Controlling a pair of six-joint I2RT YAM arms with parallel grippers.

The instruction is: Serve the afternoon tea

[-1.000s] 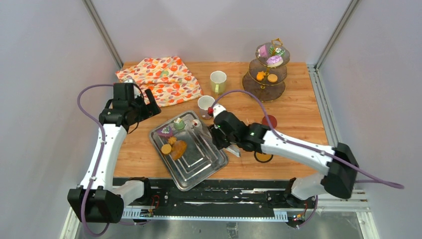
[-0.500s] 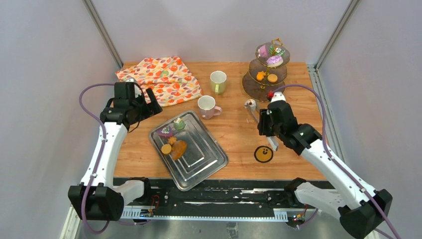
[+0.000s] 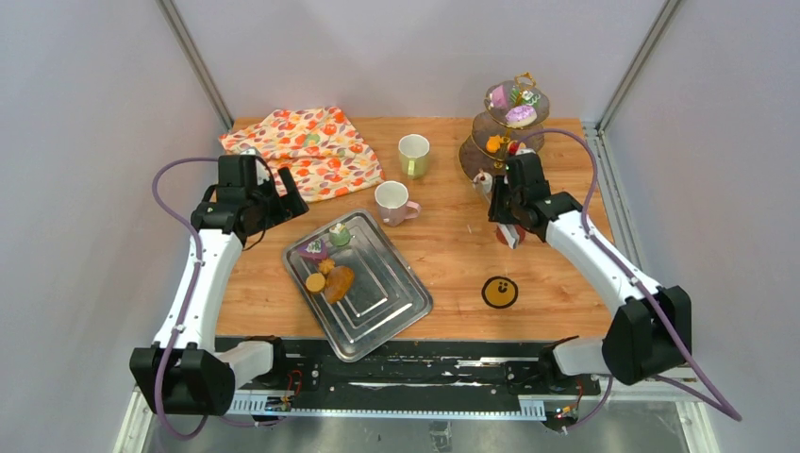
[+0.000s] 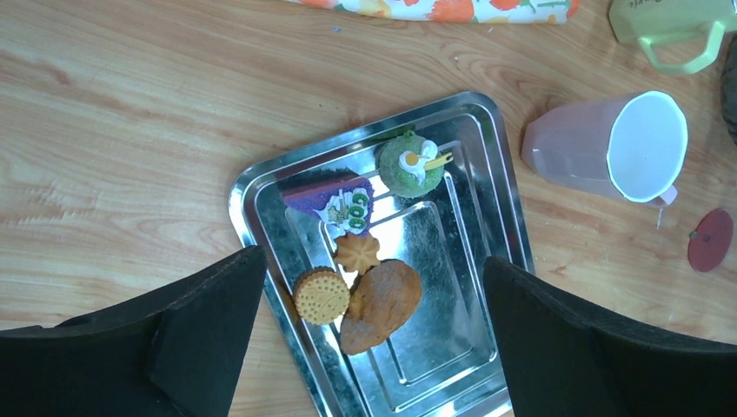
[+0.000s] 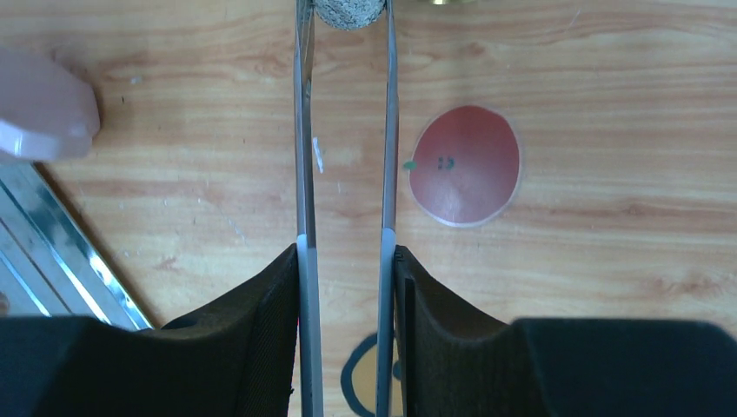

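My right gripper is shut on the metal tongs. The tongs pinch a small grey-speckled pastry at their tip, by the bottom plate of the tiered stand. The stand holds a pink-iced donut and orange cookies. My left gripper is open and empty above the metal tray. The tray holds a green cake, a purple cake, a round cookie, a flower cookie and a brown cake. The pink mug and the pale-green mug stand behind the tray.
The orange floral cloth lies at the back left. A red coaster lies under the right arm, and a yellow-and-black coaster lies nearer the front. The frame posts and walls close in the table's back and sides.
My right arm has swung from the tray to the right and back to the tiered stand, carrying the tongs with the small pastry. The left arm has not moved.
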